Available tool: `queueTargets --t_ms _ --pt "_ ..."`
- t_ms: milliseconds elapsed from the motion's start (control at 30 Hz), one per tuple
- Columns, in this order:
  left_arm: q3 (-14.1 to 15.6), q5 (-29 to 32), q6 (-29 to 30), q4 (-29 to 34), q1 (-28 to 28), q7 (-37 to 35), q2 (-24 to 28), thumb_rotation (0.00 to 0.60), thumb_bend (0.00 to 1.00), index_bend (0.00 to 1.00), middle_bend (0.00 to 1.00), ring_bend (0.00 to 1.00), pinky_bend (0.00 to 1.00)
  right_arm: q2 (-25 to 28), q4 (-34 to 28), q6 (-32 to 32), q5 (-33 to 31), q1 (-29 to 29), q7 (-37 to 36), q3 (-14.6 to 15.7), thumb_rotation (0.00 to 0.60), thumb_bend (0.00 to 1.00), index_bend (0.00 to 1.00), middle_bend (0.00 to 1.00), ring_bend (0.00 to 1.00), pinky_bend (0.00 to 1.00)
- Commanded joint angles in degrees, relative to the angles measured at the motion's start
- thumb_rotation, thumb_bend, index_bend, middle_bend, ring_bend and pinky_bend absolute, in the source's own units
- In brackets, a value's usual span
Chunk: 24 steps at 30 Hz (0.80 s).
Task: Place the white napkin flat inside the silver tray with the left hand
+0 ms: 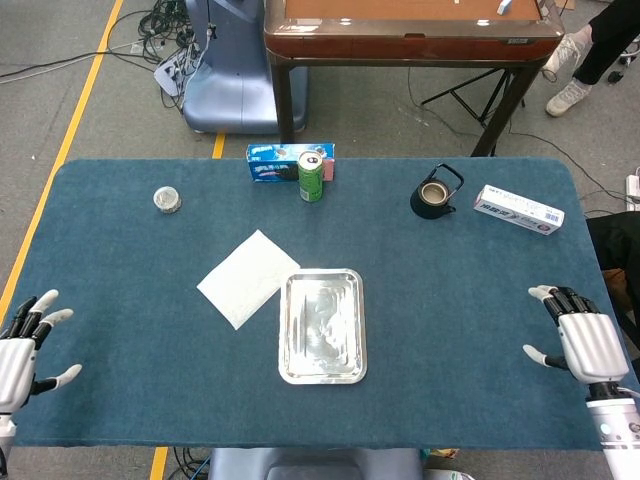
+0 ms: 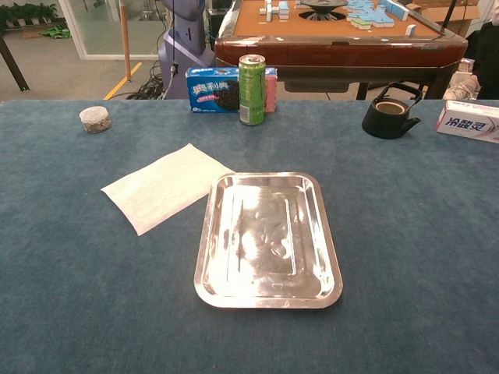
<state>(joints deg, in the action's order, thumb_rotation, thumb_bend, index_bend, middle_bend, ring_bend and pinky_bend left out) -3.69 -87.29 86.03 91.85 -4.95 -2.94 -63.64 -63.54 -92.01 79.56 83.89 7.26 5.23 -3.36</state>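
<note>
At the near left edge of the table (image 1: 120, 420) we find the left hand (image 1: 18, 345), its fingers spread and nothing in it, well apart from everything it has to work on. Moving right, a small round tin (image 1: 167, 200) sits toward the far left, and then comes the white napkin (image 1: 248, 278), lying flat on the blue cloth with its right corner touching or just overlapping the far left rim of the silver tray (image 1: 322, 372) — the chest view shows that corner at the rim, but not clearly which side of it. The tray itself holds nothing. Beyond it, along the far edge, stand a blue biscuit box (image 1: 270, 162) and a green can (image 1: 311, 177), then a black teapot (image 1: 435, 193) and a white carton (image 1: 517, 209) further right. At the near right edge the right hand (image 1: 585, 340) hovers with fingers apart, empty too. So we judge the task barely begun — the napkin is not yet grasped, and what is left is the whole of it: reaching across, picking up the sheet, carrying it over the rim and laying it flat inside.
</note>
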Motion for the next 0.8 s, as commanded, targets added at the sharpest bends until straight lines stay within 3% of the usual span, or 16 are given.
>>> queueTargets --t_ms 33,267,400,800 --pt "-0.05 -2.61 -4.34 0.05 -3.79 -9.37 1.98 0.600 0.10 0.27 0.02 0.00 0.24 0.03 -0.01 0.40 0.11 -0.19 0.01 0.02 0.600 0.07 0.23 0.24 0.17 0.26" --pt "-1.58 -6.67 -6.71 -2.70 -9.37 -16.36 1.60 0.600 0.10 0.27 0.00 0.00 0.15 -0.03 0.04 0.59 -0.02 -0.32 0.18 0.04 0.600 0.07 0.24 0.24 0.17 0.26" --pt "-1.75 -8.56 -8.71 -5.23 -12.54 -14.74 -0.35 0.600 0.10 0.28 0.00 0.00 0.10 -0.17 0.18 -0.05 -0.38 -0.07 0.38 0.02 0.600 0.07 0.24 0.24 0.17 0.26" --pt "-0.98 -11.44 -13.92 -11.17 -19.71 -7.52 -8.68 0.600 0.10 0.31 0.00 0.00 0.09 0.37 0.08 0.10 -0.30 -0.12 -0.83 -0.02 0.600 0.07 0.24 0.24 0.17 0.26"
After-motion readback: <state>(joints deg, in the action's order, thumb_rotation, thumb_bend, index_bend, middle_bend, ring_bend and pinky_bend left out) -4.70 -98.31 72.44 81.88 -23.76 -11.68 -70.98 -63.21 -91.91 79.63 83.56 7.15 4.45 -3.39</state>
